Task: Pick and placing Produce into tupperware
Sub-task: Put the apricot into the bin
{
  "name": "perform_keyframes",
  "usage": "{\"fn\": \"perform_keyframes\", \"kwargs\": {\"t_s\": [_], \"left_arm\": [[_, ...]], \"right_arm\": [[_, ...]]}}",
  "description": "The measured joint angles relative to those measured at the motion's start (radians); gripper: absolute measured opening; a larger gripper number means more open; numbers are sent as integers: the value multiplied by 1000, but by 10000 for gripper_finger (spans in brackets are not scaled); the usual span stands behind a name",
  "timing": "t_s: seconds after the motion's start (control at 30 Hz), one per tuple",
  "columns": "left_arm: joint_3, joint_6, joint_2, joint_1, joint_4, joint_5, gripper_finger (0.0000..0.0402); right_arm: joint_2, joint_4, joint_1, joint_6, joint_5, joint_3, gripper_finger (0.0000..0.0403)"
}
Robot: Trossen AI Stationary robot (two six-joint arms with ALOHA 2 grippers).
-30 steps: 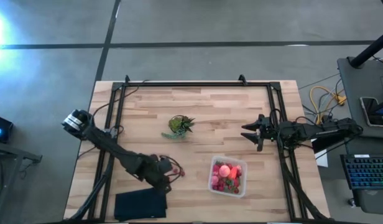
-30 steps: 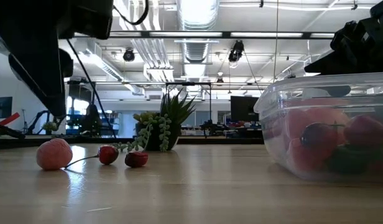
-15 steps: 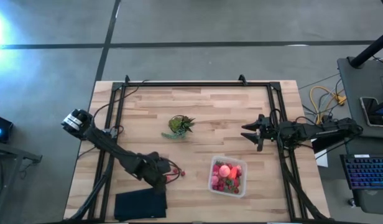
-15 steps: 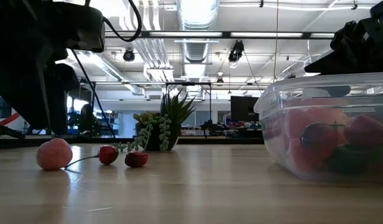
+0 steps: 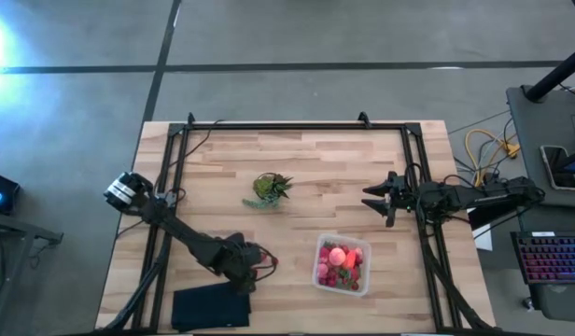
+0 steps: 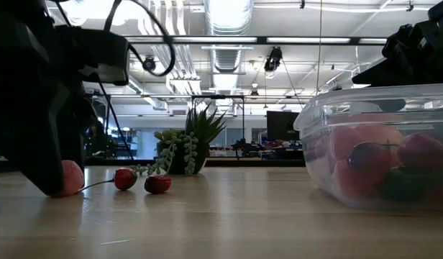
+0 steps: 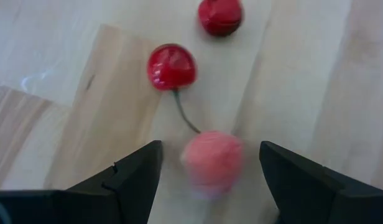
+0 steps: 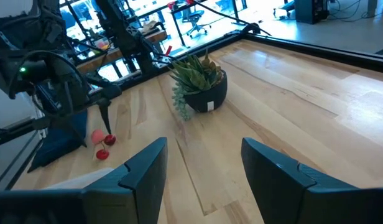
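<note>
Straddling the pink round piece (image 7: 211, 163), the left gripper (image 7: 210, 171) has its fingers spread wide, one on each side, with no contact visible yet. I judge this piece light, soft and easily bruised, and likely to roll; I would close across its widest part with low force. A thin stem appears to run from it to a red cherry (image 7: 171, 66), with a second cherry (image 7: 221, 15) just beyond, so I expect at least the first to trail along on the lift. These three lie near the front edge of the surface (image 5: 315, 159), left of centre, just beside the black pad (image 5: 211, 308). The tupperware (image 5: 343, 265), already holding produce, sits to the right along the same edge, with bare wood between. The potted plant (image 5: 269, 189) stands nearer the middle, off that path. The right gripper (image 5: 374, 199) waits near the right edge, fingers spread.
</note>
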Motion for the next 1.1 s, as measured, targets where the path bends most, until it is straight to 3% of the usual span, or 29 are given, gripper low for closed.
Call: {"fn": "perform_keyframes", "kwargs": {"t_s": [0.17,0.6,0.83,1.1], "left_arm": [[14,0,12,-1,-4,-1,244],[8,21,6,0,-35,-4,110],[80,44,-46,2,-47,33,110],[280,284,-91,92,-32,-126,111]], "right_arm": [[0,0,0,0,0,0,199],[0,0,0,0,0,0,199],[0,0,0,0,0,0,199],[0,0,0,0,0,0,199]]}}
